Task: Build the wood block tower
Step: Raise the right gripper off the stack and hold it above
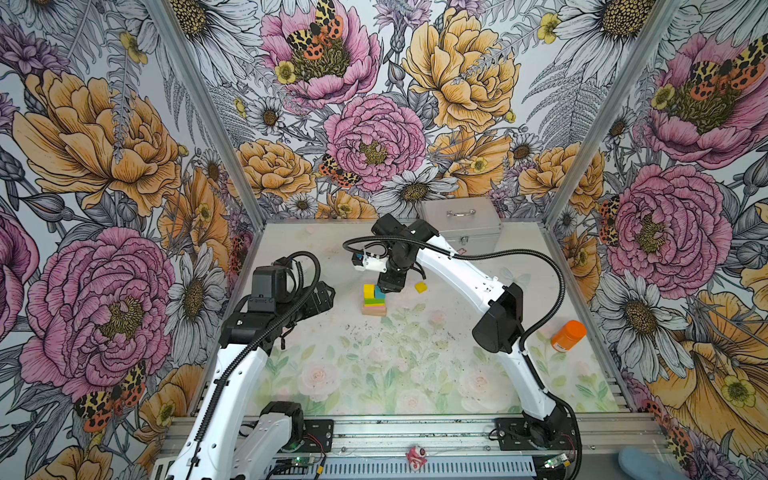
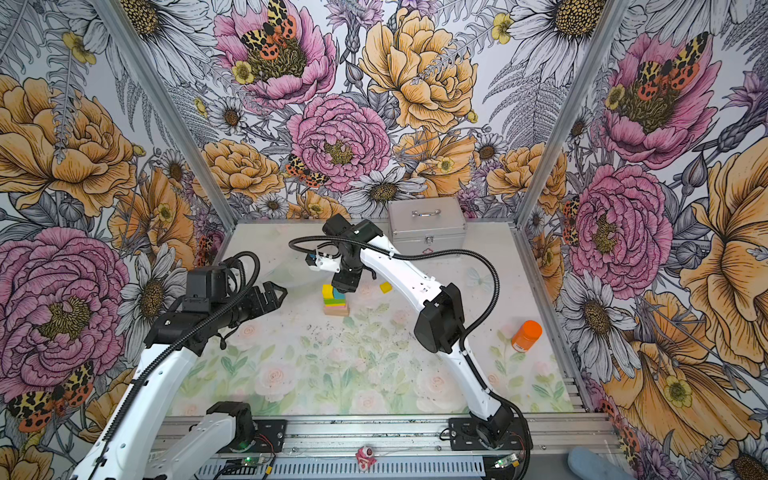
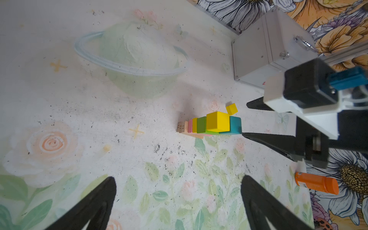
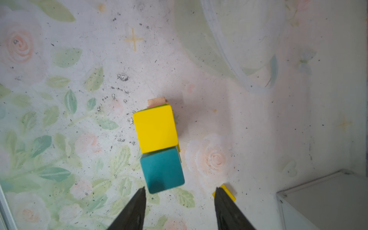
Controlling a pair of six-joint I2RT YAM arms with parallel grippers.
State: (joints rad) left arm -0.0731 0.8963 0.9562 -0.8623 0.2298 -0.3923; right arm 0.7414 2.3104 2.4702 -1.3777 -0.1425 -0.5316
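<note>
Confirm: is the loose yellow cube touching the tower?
Apart. The right wrist view shows bare table between the loose yellow cube and the tower. In a top view the cube also lies clear of the tower.

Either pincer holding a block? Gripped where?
Nothing held: right pincer stands open over the teal cube on the tower; left pincer open, off to the side, empty.
</note>
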